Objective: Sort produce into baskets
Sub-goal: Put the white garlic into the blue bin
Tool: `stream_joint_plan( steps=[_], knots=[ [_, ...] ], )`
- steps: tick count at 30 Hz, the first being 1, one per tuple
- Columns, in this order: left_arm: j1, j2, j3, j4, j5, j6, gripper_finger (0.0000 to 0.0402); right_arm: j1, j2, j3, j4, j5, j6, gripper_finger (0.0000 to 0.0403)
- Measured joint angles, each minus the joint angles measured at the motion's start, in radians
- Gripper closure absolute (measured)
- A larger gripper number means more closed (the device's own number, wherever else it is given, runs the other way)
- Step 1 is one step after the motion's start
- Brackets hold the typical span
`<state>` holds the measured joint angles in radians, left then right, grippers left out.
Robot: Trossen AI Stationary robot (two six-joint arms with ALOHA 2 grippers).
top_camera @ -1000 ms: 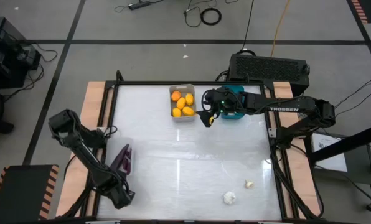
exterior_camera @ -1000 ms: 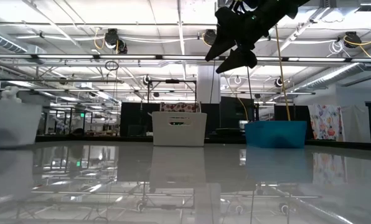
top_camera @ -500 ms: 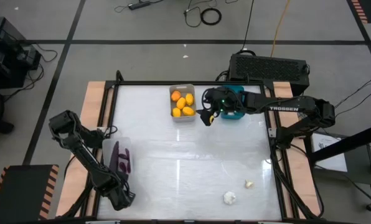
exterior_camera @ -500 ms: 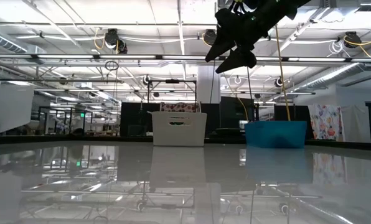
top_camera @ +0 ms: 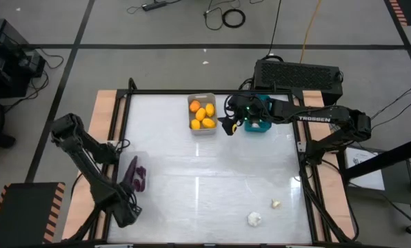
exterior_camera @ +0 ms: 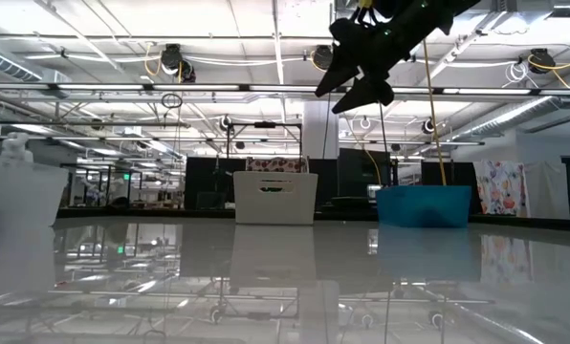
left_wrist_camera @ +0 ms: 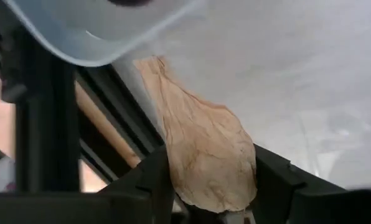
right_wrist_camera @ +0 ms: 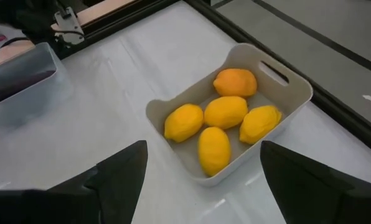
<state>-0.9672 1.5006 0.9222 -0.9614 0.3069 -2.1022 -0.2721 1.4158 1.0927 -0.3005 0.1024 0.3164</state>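
Hovering released and empty beside the grey basket [top_camera: 201, 96] of lemons [top_camera: 200, 114], my right hand [top_camera: 227, 126] should approach a garlic bulb [top_camera: 254, 219] squarely. Left hand [top_camera: 126, 213]: grip undeterminable.

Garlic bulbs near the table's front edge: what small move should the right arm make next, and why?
Probably swing the right gripper toward the larger garlic bulb. The gripper hovers open and empty beside the grey basket, and that bulb lies loose, unsorted. The left gripper is by the clear basket.
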Motion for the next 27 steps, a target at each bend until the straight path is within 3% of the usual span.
stream_joint_plan(
  steps=[7, 13, 16, 21, 27],
  knots=[
    [0.031, -0.196, 0.064, -0.043, -0.145, 0.209, 0.0237, -0.015, 0.0, 0.0, 0.05, 0.0, 0.0, 0.0099],
    [0.148, -0.365, 0.07, -0.08, -0.438, 0.367, 0.0236, -0.014, 0.0, 0.0, 0.057, 0.0, 0.017, 0.0099],
    [0.254, -0.412, 0.07, -0.115, -0.557, 0.52, 0.0236, -0.004, 0.0, 0.0, 0.027, 0.0, 0.064, 0.0099],
    [0.471, -0.422, 0.07, -0.123, -0.645, 0.882, 0.0236, 0.022, 0.0, 0.0, -0.085, 0.0, 0.169, 0.0099],
    [0.788, -0.356, 0.07, 0.043, -0.638, 1.384, 0.0236, 0.073, 0.0, 0.0, -0.292, 0.001, 0.337, 0.0099]
  ],
)
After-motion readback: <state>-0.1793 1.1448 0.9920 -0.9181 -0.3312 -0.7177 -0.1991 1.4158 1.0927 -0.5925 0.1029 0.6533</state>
